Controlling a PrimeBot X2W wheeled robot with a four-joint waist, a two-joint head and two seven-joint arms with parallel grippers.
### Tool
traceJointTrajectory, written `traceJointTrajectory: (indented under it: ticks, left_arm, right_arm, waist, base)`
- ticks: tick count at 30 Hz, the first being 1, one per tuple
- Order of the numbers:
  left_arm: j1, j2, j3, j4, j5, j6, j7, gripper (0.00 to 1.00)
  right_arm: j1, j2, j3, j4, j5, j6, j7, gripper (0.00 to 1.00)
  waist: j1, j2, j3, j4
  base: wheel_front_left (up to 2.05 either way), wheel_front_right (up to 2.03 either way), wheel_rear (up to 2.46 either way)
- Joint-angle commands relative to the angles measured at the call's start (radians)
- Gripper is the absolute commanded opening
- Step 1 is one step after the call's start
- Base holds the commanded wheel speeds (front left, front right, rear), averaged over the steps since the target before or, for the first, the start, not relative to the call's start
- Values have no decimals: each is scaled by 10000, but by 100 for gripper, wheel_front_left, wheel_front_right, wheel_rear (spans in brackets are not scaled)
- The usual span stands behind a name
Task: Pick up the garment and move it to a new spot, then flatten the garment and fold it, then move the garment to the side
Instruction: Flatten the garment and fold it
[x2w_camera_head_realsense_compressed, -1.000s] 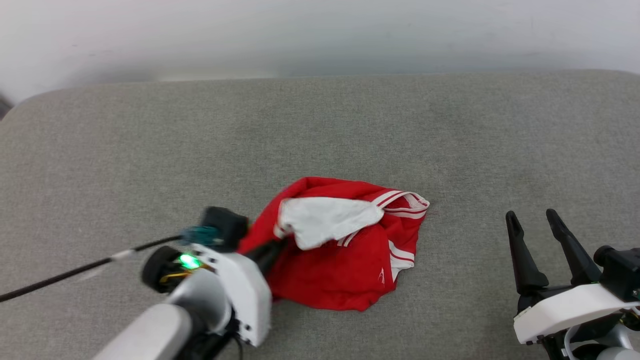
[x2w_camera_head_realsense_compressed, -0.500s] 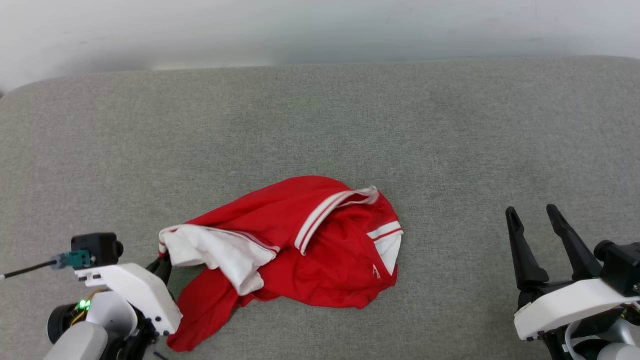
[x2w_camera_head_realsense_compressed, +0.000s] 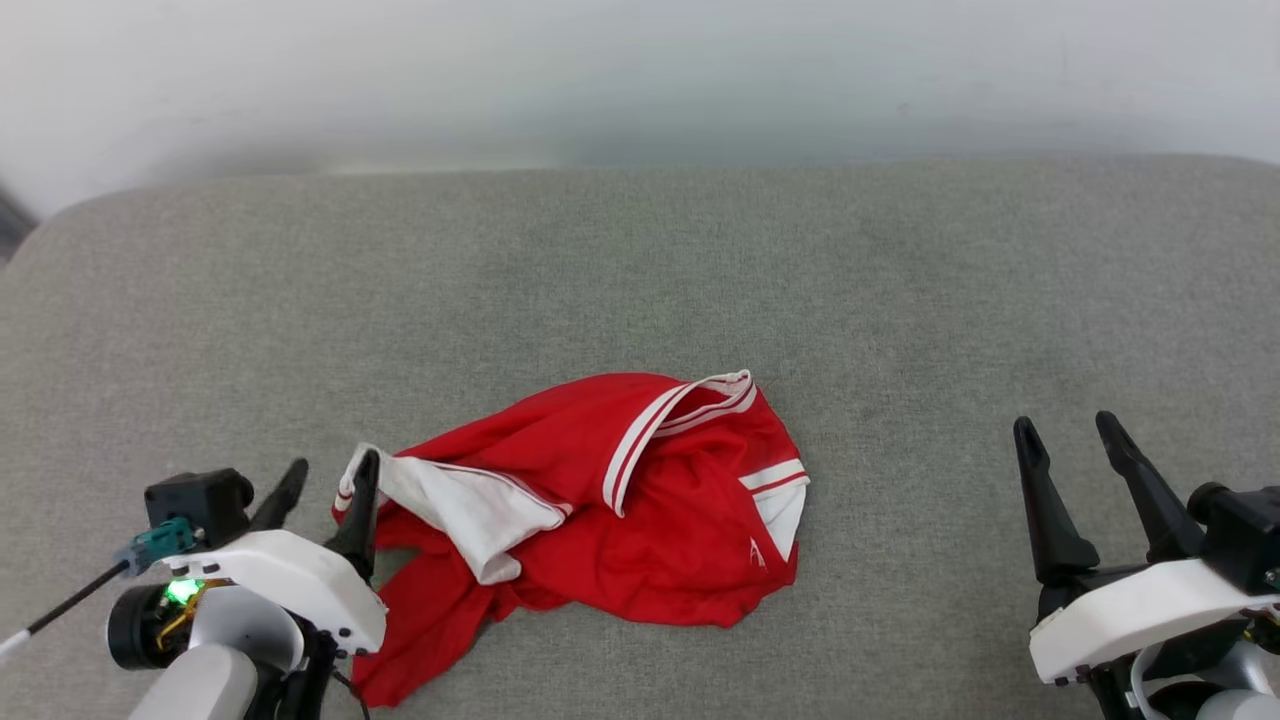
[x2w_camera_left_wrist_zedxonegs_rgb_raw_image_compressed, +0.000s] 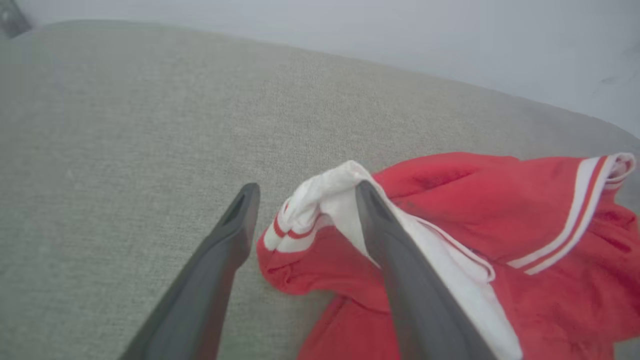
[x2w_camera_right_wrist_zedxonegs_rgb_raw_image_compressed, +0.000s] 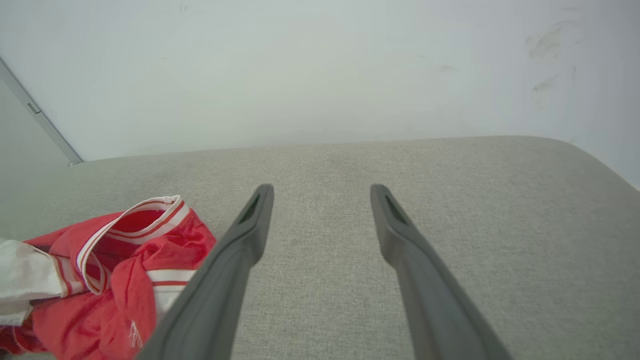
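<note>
We see the garment (x2w_camera_head_realsense_compressed: 640, 520) lying crumpled on the grey surface (x2w_camera_head_realsense_compressed: 640, 260), near the front edge and a bit left of centre. It is mostly red and bunched, not flat. The striped collar (x2w_camera_head_realsense_compressed: 680, 405) sits at the top of the heap, and a small white print shows at the lower right.

One white sleeve (x2w_camera_head_realsense_compressed: 460, 505) stretches out to the left, and its striped cuff reaches the left gripper (x2w_camera_head_realsense_compressed: 333, 462). A second bit of white with red trim shows at the right edge of the heap. A red tail of cloth runs down toward the left arm's body.

The left gripper's fingers are spread. In the left wrist view the cuff sits bunched between them and leans against one finger, with a gap to the other. We see no pinch.

The right gripper (x2w_camera_head_realsense_compressed: 1063, 422) is at the lower right, well apart from the garment. Its fingers are spread with nothing between them, over bare surface. In the right wrist view the garment lies off to the left of them.

A pale wall (x2w_camera_head_realsense_compressed: 640, 70) rises behind the surface.
</note>
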Motion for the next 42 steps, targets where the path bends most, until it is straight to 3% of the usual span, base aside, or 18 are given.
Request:
traceJointTrajectory:
  ticks: [1, 12, 19, 25, 30, 42]
  left_arm:
    - [129, 30, 40, -251, 265, 206, -355, 100]
    - [704, 44, -80, -2067, 1918, 1378, -1822, 100]
    - [1285, -74, -372, -3159, 2439, 1878, -1928, 100]
    - [1362, -104, -621, -3590, 2552, 1954, -1773, 100]
    - [1035, -269, -724, -3569, 2552, 1873, -1778, 100]
    - [525, -755, -871, -3053, 2447, 1494, -1960, 100]
  right_arm:
    - [134, 16, 33, -6, -73, -3, 33, 100]
    - [388, 16, -191, 39, 9, -3, 431, 100]
    - [183, -13, -138, 489, 451, -3, 2227, 100]
    - [-518, -502, 614, 1290, 1090, -3, 4486, 100]
    - [-1360, -894, 1482, 1900, 1546, -3, 5631, 100]
    - [-3446, -1174, 3634, 4263, 2203, -3, 6213, 100]
  waist:
    - [-1, -1, -197, 37]
    - [-1, -1, -661, 55]
    - [-1, -1, -715, 166]
    - [-1, -1, -536, 558]
    - [-1, -1, -206, 1056]
    - [-1, -1, 600, 1739]
  base:
    - [0, 0, 0]
    - [0, 0, 0]
    - [0, 0, 0]
    - [0, 0, 0]
    - [0, 0, 0]
    - [0, 0, 0]
